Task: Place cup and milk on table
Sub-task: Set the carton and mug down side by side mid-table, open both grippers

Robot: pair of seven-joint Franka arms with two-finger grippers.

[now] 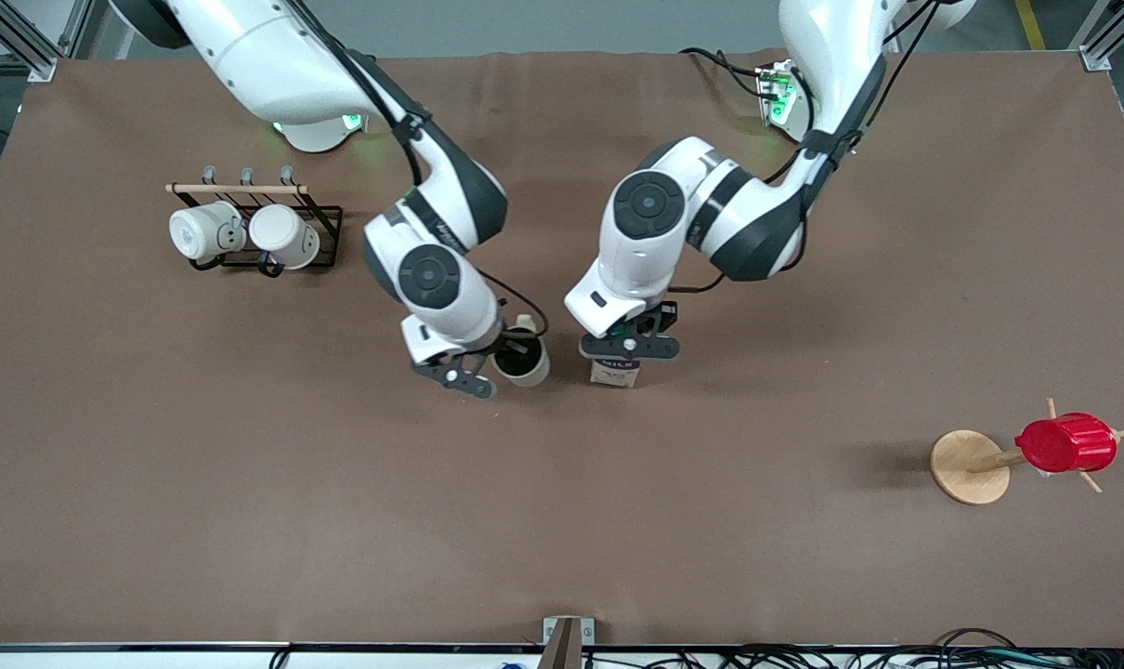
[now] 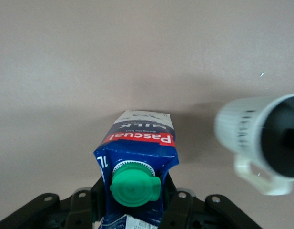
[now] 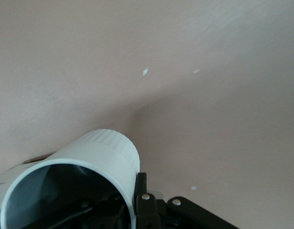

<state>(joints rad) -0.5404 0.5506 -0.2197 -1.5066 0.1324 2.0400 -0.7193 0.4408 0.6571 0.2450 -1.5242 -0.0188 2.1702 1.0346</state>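
Observation:
My right gripper [image 1: 497, 366] is shut on the rim of the cup [image 1: 525, 360], an off-white mug with a dark inside, one finger [image 3: 140, 186] outside the wall and the other inside. It holds the cup low over the middle of the brown table [image 1: 562, 520]. The cup also shows in the right wrist view [image 3: 104, 152] and, tilted, in the left wrist view [image 2: 261, 133]. My left gripper [image 1: 629, 348] is shut on the milk [image 1: 615, 373], a blue and white carton with a green cap [image 2: 135, 186], upright beside the cup. I cannot tell whether either touches the table.
A black wire rack [image 1: 325, 223] with two white mugs [image 1: 204, 230] stands toward the right arm's end. A round wooden disc [image 1: 966, 467] with a peg stand carries a red ribbed cup [image 1: 1065, 443] toward the left arm's end, nearer the front camera.

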